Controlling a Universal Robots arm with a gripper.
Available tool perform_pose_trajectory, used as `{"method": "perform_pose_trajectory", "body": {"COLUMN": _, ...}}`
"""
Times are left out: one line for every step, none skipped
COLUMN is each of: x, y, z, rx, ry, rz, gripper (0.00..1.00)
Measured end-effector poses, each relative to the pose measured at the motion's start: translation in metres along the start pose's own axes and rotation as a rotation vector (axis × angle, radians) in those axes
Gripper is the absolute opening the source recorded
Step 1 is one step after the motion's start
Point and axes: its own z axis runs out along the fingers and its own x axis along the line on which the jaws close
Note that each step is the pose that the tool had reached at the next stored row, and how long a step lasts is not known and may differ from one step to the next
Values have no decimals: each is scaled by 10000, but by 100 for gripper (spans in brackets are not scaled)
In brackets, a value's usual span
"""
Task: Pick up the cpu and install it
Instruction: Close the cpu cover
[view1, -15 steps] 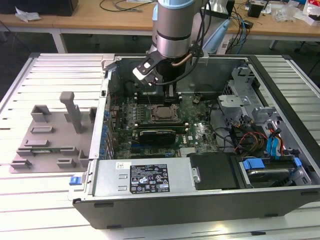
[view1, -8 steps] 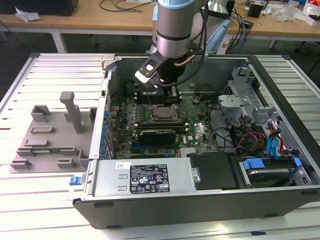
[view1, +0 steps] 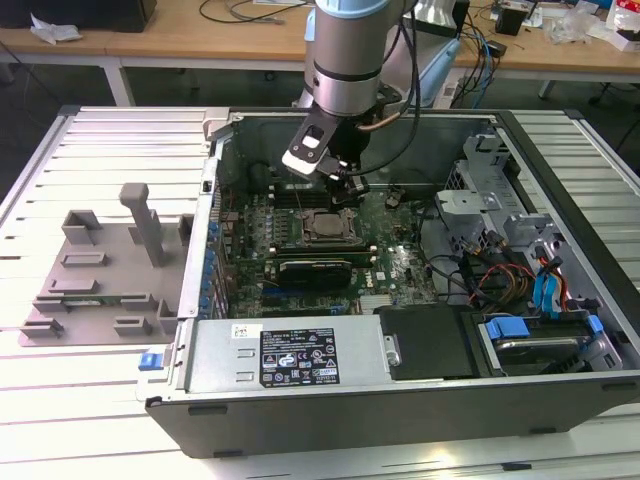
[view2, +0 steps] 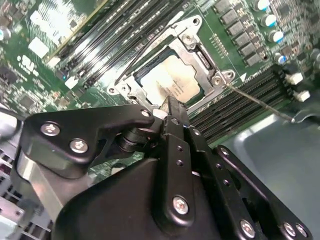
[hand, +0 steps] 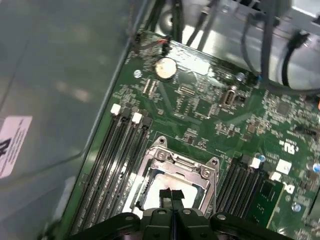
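Install step, and it looks nearly done: the cpu (view2: 170, 82) lies flat inside the socket frame (view2: 194, 36) on the motherboard (hand: 210, 110), down in the open computer case (view1: 560, 135). The gripper (view2: 170, 106) hangs right over it, fingers pinched together, nothing between them, tips at the chip's edge; touching or just clear, I can't tell. Pale silvery square top, sitting level. Whatever follows calls for a light touch, so it stays square.
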Motion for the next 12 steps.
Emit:
{"method": "perform_pose_trajectory", "body": {"x": 0, "y": 0, "z": 0, "rx": 0, "ry": 3, "rz": -287, "gripper": 11}}
{"method": "perform_pose_trajectory", "body": {"x": 0, "y": 0, "z": 0, "rx": 0, "ry": 5, "rz": -445, "gripper": 11}}
{"method": "perform_pose_trajectory", "body": {"x": 0, "y": 0, "z": 0, "rx": 0, "ry": 8, "rz": -697, "gripper": 11}}
{"method": "perform_pose_trajectory", "body": {"x": 0, "y": 0, "z": 0, "rx": 0, "ry": 11, "rz": -1080, "gripper": 11}}
{"method": "perform_pose_trajectory", "body": {"x": 0, "y": 0, "z": 0, "rx": 0, "ry": 13, "rz": -1496, "gripper": 11}}
{"method": "perform_pose_trajectory", "body": {"x": 0, "y": 0, "z": 0, "rx": 0, "ry": 17, "rz": -1902, "gripper": 11}}
{"method": "perform_pose_trajectory", "body": {"x": 0, "y": 0, "z": 0, "rx": 1, "ry": 20, "rz": -2360, "gripper": 11}}
{"method": "perform_pose_trajectory", "body": {"x": 0, "y": 0, "z": 0, "rx": 1, "ry": 22, "rz": -2575, "gripper": 11}}
{"method": "perform_pose_trajectory", "body": {"x": 0, "y": 0, "z": 0, "rx": 1, "ry": 22, "rz": -2772, "gripper": 11}}
{"method": "perform_pose_trajectory", "body": {"x": 0, "y": 0, "z": 0, "rx": 2, "ry": 23, "rz": -2948, "gripper": 11}}
{"method": "perform_pose_trajectory", "body": {"x": 0, "y": 0, "z": 0, "rx": 3, "ry": 24, "rz": -3248, "gripper": 11}}
{"method": "perform_pose_trajectory", "body": {"x": 0, "y": 0, "z": 0, "rx": 4, "ry": 25, "rz": -3482, "gripper": 11}}
